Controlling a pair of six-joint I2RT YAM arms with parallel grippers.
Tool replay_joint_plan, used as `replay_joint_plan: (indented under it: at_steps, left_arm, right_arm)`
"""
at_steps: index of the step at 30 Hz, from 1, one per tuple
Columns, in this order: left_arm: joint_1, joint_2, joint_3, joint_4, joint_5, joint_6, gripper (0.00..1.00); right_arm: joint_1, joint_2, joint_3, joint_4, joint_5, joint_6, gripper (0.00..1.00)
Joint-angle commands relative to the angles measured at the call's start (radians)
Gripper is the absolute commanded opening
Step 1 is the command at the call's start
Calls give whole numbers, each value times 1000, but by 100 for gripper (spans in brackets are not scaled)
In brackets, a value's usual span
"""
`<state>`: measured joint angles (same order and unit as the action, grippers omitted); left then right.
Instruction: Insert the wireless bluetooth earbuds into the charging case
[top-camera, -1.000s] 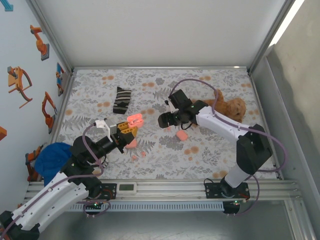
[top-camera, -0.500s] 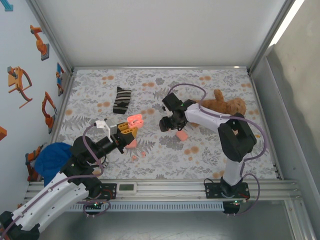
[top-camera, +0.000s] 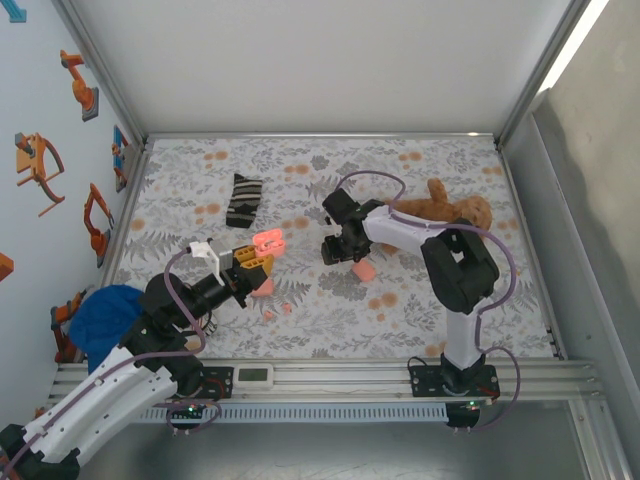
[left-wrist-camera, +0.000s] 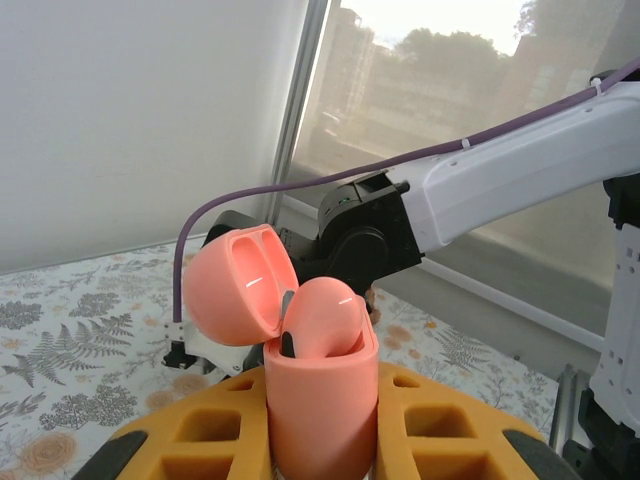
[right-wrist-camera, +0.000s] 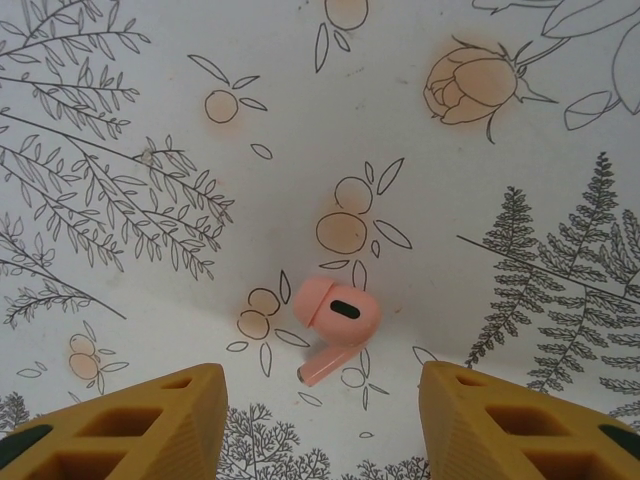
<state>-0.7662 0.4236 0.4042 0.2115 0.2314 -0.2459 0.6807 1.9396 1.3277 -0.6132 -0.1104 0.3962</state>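
My left gripper (top-camera: 262, 256) is shut on the salmon-pink charging case (left-wrist-camera: 320, 400), held upright above the floral cloth. Its lid (left-wrist-camera: 237, 285) is hinged open, and one earbud (left-wrist-camera: 320, 315) sits in the case. My right gripper (top-camera: 335, 250) points down at the cloth near the middle. In the right wrist view its yellow fingertips (right-wrist-camera: 150, 420) stand apart, low over another earbud (right-wrist-camera: 335, 318). That earbud lies loose just ahead of the gap and neither finger touches it. Two more tiny pink earbuds (top-camera: 268, 313) (top-camera: 286, 308) lie on the cloth in front of the left gripper.
A second pink case (top-camera: 365, 270) lies just right of the right gripper, and a pink piece (top-camera: 262, 288) lies under the left one. A striped sock (top-camera: 243, 200) is at the back left, a teddy bear (top-camera: 450, 205) at the right, a blue cloth (top-camera: 105, 315) at the left edge.
The right arm's elbow has swung left and back while its gripper stayed over the same spot, with its fingers closer together. The left arm and the case have not moved.
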Motion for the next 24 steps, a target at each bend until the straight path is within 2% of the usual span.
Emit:
replay_joint_plan:
  at_steps: [1,9,14,24]
  left_arm:
    - [-5,-8,-4,12,-5,23,0]
    - [-4,3,-1,15,-1,23,0]
    - [-4,1,-3,14,-4,23,0]
    - [-5,-11,-8,5,-6,17,0]
  right_arm:
    - [-6,20,33,14,16,-6,52]
    - [-7,56,56,20,8,-20,50]
    - [-7,65,65,26,-7,-31,45]
    - [-7,82,67,23,-17,-39,43]
